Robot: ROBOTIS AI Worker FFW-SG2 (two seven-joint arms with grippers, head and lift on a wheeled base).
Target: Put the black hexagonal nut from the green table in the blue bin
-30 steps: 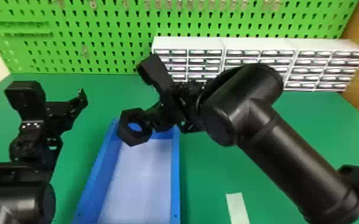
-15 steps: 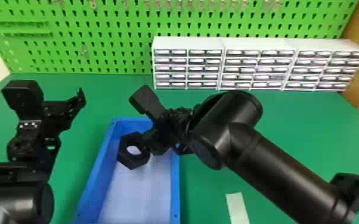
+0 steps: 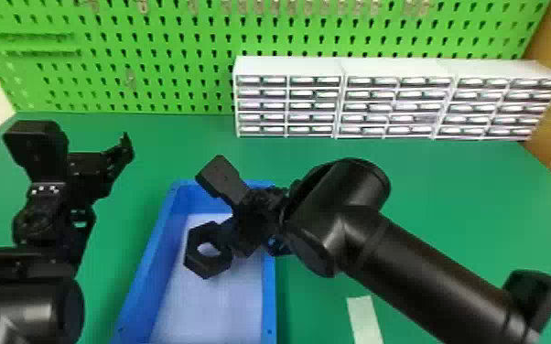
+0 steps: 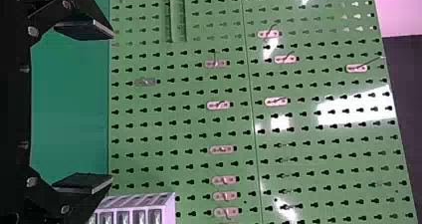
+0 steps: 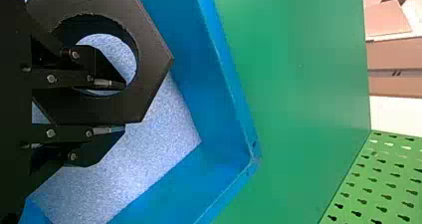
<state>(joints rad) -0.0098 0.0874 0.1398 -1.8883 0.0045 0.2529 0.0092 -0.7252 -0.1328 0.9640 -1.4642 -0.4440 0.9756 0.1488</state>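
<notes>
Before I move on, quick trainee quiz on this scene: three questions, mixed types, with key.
1. True or false: the left gripper is open, with nothing between its fingers.
2. The right gripper grips the black hexagonal nut with:
A) both fingers outside it
B) one finger in its hole, one outside
C) both fingers in its hole
3. Fill in: seen from the robot, the pale strip lies to the ____ of the blue bin.

Key: 1 true; 2 B; 3 right

I could pass over the near part of the blue bin (image 3: 268,297), between its raised side walls. Farther off, beyond open green table (image 3: 439,183), the white drawer units (image 3: 398,105) and pegboard (image 3: 151,68) block me.
</notes>
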